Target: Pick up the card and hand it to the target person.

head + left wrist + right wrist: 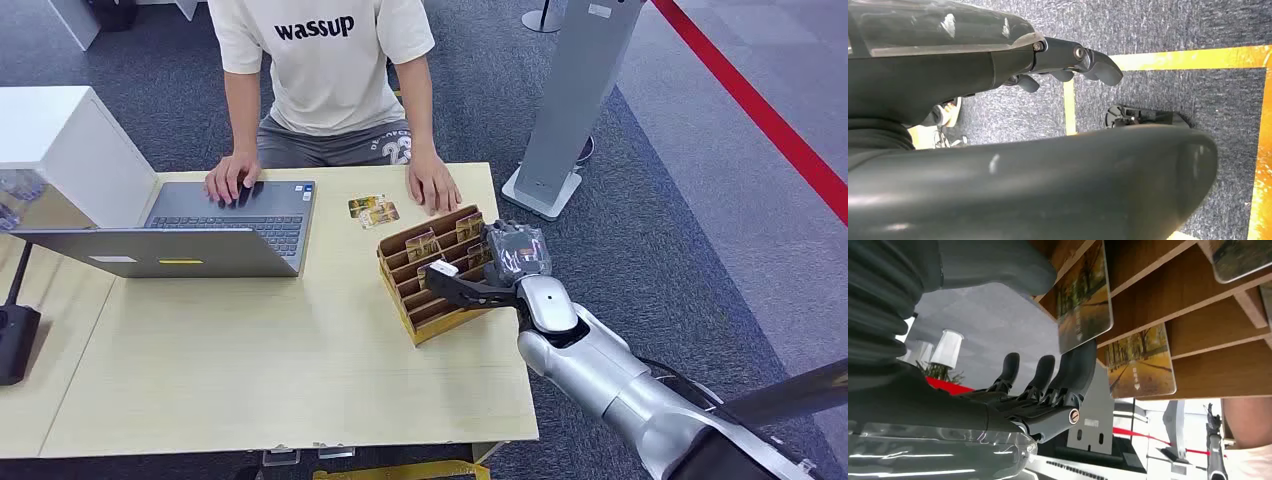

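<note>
- Several cards sat in the rack (432, 285); right hand (482, 270) pinched one card (1083, 302) there.
- Lifting and handover to the person (325, 70) remained.
- Left hand (1068, 62) hung, fingers loosely curled, empty.

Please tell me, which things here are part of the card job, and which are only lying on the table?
Part of the job:
- wooden slotted card rack
- autumn-picture card between the right hand's thumb and fingers
- person in white T-shirt at the far side

Only lying about:
- open grey laptop
- two loose cards near the person's hand
- grey floor kiosk
</note>
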